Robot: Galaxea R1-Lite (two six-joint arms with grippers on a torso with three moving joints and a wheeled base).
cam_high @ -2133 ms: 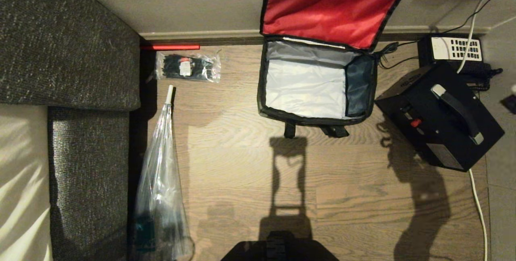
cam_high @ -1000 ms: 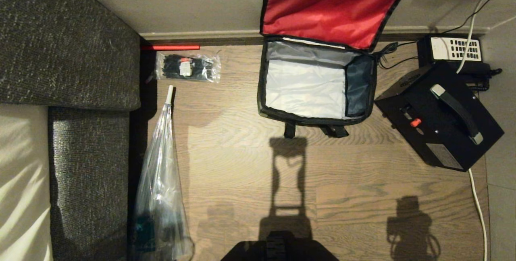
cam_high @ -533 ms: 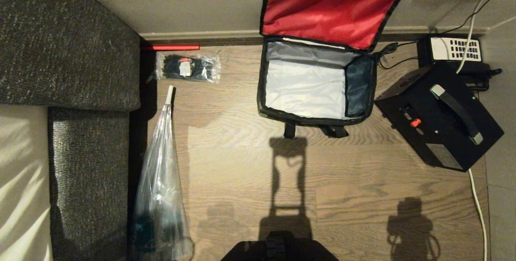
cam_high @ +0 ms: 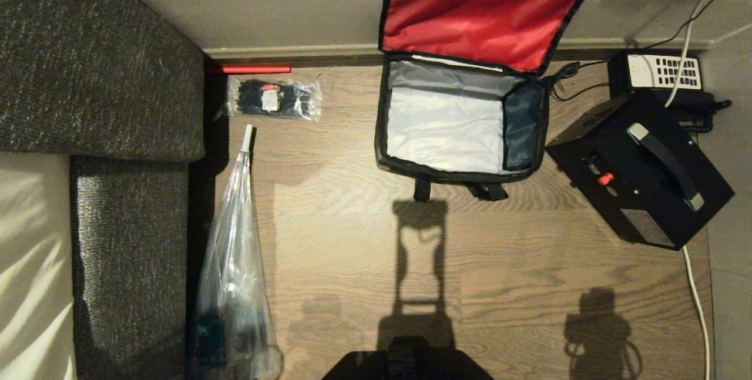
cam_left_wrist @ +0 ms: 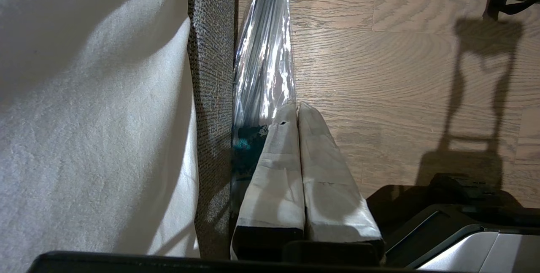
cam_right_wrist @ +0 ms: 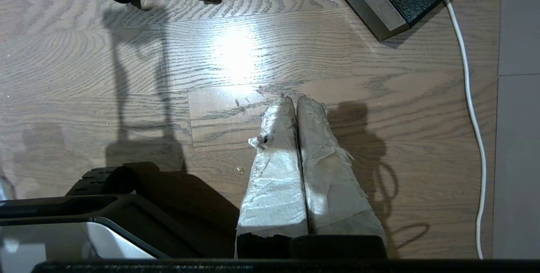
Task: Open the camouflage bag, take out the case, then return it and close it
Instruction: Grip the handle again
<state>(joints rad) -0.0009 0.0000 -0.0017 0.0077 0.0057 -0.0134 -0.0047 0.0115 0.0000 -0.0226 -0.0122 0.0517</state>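
You are looking down on a wooden floor (cam_high: 352, 239) where the camouflage bag (cam_high: 461, 171) sits against the far wall, its lid thrown back so the red lining (cam_high: 482, 13) faces you and the pale interior shows nothing inside. The case (cam_high: 640, 171) lies out on the floor just beside the bag toward the floor's right edge, turned at an angle, handle and red latch button up, close in front of a black telephone (cam_high: 661, 71). Your left hand (cam_left_wrist: 298, 106) hangs low near the floor's left edge, beside a clear plastic umbrella (cam_left_wrist: 263, 66) and the grey sofa (cam_left_wrist: 211, 74), its padded fingers pressed together on nothing. Your right hand (cam_right_wrist: 296, 99) hangs over bare boards near the white cable (cam_right_wrist: 472, 117), fingers likewise pressed together and holding nothing, well short of the case. A packet of black cable ties (cam_high: 273, 98) lies by the far wall.
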